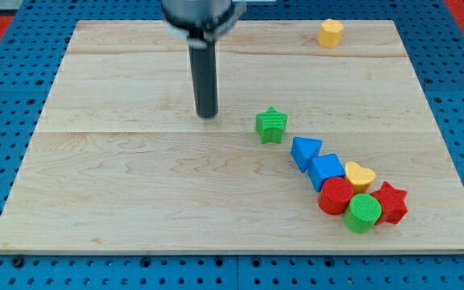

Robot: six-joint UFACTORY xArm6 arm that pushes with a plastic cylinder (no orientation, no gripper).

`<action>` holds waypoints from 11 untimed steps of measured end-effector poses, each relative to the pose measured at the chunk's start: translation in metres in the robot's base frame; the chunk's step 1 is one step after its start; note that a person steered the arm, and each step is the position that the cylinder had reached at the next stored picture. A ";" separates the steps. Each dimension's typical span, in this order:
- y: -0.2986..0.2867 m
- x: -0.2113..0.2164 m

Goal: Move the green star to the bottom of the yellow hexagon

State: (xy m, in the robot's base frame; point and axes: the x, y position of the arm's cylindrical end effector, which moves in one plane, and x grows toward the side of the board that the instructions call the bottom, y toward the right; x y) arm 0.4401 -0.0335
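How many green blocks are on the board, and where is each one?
2. The green star lies near the board's middle, to the view's right of my tip. The green cylinder sits at the bottom of the cluster at the view's lower right. None seems hidden.

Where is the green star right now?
The green star sits near the board's middle, a bit toward the view's right. My tip is just to its left, not touching, and the blue triangle is its nearest block, lower right.

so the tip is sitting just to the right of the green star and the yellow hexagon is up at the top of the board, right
Not quite. The camera view shows my tip to the view's left of the green star block, with a gap between them, not to its right. The yellow hexagon block is indeed at the top of the wooden board.
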 end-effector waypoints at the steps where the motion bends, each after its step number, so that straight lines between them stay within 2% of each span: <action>1: 0.030 0.014; 2: 0.094 -0.001; 3: 0.131 -0.017; 4: 0.139 -0.040; 6: 0.189 -0.015; 7: 0.198 -0.002; 11: 0.189 -0.077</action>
